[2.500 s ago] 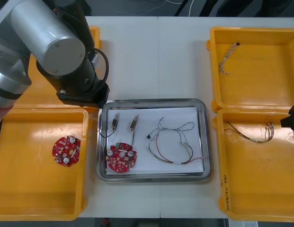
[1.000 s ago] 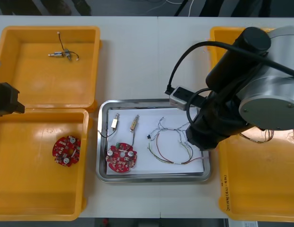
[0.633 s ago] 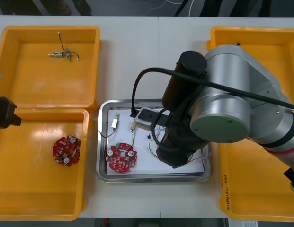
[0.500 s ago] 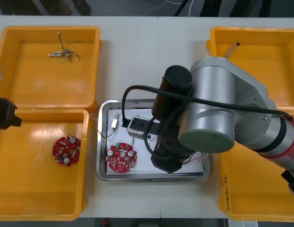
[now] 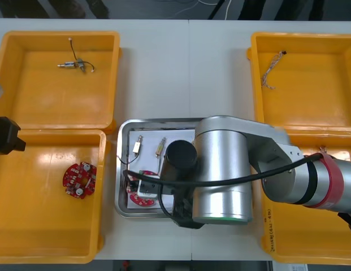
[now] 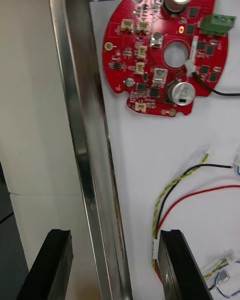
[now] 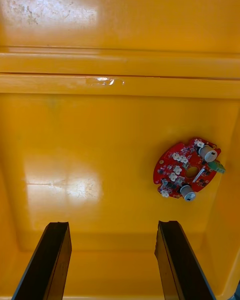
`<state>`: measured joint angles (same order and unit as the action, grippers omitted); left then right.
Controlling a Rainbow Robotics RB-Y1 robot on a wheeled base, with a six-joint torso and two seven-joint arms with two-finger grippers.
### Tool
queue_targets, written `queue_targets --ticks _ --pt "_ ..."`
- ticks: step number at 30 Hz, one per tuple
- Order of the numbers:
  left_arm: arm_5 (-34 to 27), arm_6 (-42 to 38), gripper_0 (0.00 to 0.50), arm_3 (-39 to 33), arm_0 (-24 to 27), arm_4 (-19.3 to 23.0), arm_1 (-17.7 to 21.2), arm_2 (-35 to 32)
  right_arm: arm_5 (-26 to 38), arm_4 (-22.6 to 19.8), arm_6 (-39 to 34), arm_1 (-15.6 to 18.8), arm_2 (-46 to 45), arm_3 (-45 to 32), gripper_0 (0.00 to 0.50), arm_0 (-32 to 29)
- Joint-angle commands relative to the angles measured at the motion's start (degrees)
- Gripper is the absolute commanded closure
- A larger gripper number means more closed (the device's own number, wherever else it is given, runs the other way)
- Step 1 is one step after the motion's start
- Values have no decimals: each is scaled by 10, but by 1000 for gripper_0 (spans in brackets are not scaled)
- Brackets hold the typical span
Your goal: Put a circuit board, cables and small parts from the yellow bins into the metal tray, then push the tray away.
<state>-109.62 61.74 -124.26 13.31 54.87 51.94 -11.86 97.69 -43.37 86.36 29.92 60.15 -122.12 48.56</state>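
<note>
Crosswise metal tray (image 5: 121, 175), right gripper (image 6: 114, 235) astride rim

The front camera looks steeply down on the table (image 5: 181, 68). Both wrist cameras face inside its field: the right close over the metal tray (image 6: 80, 130), seemingly its near rim, the left above a yellow bin (image 7: 100, 130).
</note>
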Motion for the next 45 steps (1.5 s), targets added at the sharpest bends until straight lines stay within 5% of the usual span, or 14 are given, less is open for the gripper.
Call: queue_targets --ticks 1,19,45 --pt "-4 34 0 -18 -9 -1 11 -17 -32 14 14 22 47 -5 0 23" --pt "-4 34 0 -18 -9 -1 11 -17 -60 45 23 -12 110 65 0 23" --pt "-4 34 0 -18 -9 -1 11 -17 -58 98 22 -32 125 66 0 -7"
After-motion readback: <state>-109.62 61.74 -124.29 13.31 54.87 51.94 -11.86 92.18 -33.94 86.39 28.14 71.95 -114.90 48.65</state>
